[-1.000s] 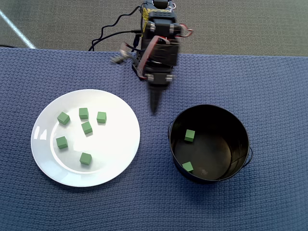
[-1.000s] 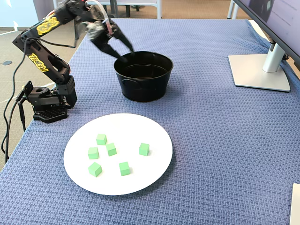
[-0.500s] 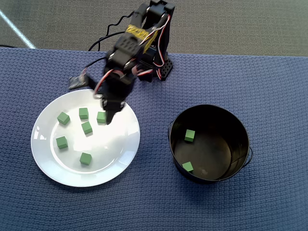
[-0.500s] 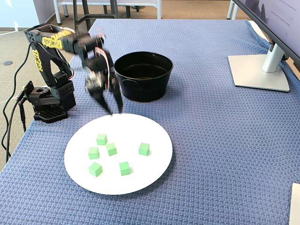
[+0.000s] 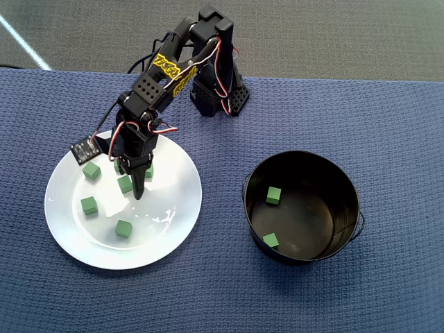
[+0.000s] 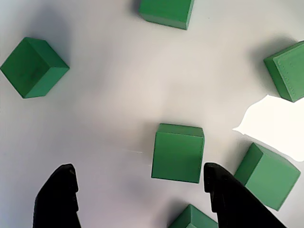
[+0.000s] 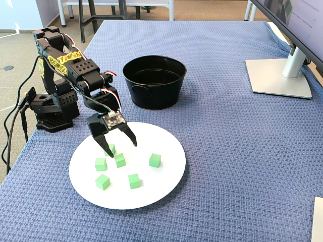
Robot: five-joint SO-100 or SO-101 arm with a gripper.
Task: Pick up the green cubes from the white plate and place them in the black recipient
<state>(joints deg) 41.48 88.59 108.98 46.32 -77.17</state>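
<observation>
Several green cubes lie on the white plate (image 5: 166, 208) (image 7: 161, 186) (image 6: 118, 95). My gripper (image 5: 137, 187) (image 7: 122, 148) (image 6: 138, 168) hangs open low over the plate, holding nothing. In the wrist view one green cube (image 6: 178, 153) sits between the black fingertips, close to the right fingertip (image 6: 211, 171), and other cubes (image 6: 34, 67) (image 6: 268, 175) lie around it. In the fixed view the fingers straddle a cube (image 7: 120, 160), and another (image 7: 109, 149) is partly hidden behind the left finger. The black recipient (image 5: 312, 166) (image 7: 154, 96) stands apart from the plate with two green cubes (image 5: 273, 195) (image 5: 270, 240) inside.
The arm's base (image 5: 218, 97) (image 7: 50, 108) stands at the edge of the blue woven cloth (image 7: 227, 151), with cables trailing off it. A monitor stand (image 7: 280, 75) sits at the far right in the fixed view.
The arm has swung from beside the black recipient across to the plate and come down low over the cubes. The cubes have not moved.
</observation>
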